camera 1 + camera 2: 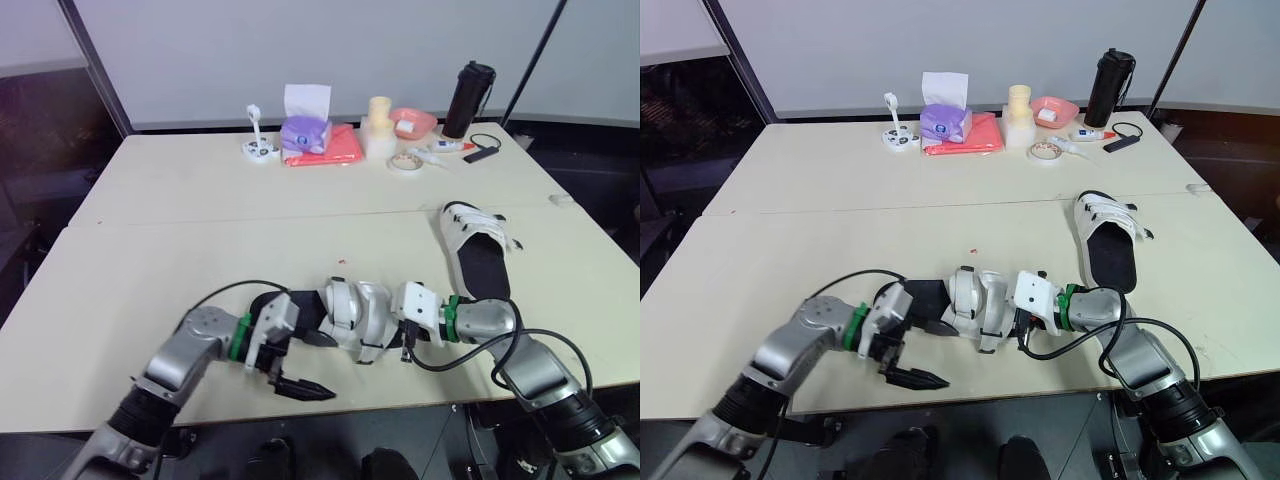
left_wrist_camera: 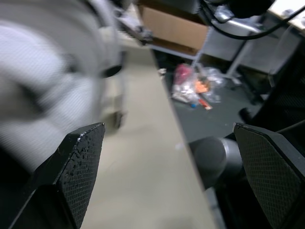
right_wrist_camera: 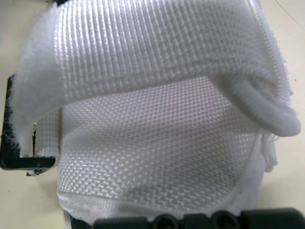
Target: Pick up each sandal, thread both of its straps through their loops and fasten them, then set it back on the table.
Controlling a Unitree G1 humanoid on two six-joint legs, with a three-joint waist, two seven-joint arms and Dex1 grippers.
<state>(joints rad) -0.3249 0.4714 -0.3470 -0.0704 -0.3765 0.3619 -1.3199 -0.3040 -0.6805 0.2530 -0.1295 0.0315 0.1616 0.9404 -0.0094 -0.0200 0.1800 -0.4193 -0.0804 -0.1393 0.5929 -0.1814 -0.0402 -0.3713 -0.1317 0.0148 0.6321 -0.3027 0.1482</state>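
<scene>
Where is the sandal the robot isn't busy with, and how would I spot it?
Look at the big pale table, on its near half toward the robot's right. There lies a sandal with a black footbed and white straps bunched at its far end. Unlike the other sandal, which sits at the near edge right in front of the robot, this one lies by itself.

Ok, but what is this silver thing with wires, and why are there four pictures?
It is a robot with two arms. Two pictures come from cameras in its head, looking down at a table. The other two come from its wrists. One white sandal lies between the arms, and the right arm reaches up to it; its wrist camera sees the strap close up. The left fingers are open and hold nothing. A second sandal lies further right. At the back stand a tissue box and a black bottle.
</scene>
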